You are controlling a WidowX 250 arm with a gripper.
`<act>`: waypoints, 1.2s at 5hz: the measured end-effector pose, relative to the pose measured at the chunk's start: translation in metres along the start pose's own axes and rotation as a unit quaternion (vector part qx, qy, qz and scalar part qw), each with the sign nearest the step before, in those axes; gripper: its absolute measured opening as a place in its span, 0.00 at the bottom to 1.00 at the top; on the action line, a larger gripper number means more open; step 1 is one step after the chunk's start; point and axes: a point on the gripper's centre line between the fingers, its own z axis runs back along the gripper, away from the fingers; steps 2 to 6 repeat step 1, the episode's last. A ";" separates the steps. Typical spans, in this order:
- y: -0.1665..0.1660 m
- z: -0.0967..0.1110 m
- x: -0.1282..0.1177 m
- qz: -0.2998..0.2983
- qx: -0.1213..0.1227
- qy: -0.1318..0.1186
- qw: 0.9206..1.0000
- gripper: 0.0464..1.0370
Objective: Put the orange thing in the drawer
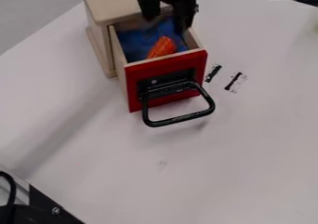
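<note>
The gripper hangs over the back part of the pulled-out drawer, its two fingers apart with blue showing between them. Inside the drawer lies the orange thing, on the blue lining near the red front panel. It is just below and in front of the gripper in the view, and the fingers are not closed around it. A black loop handle sticks out from the drawer's front.
The wooden cabinet stands behind the drawer at the upper left. Two small black marks are on the white table right of the drawer. Dark equipment with a bolt occupies the lower left corner.
</note>
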 end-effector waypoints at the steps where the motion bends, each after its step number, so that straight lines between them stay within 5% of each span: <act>1: -0.004 0.027 -0.001 -0.021 0.023 -0.019 0.999 0.96; 6: -0.004 0.027 -0.001 -0.021 0.023 -0.019 0.999 0.96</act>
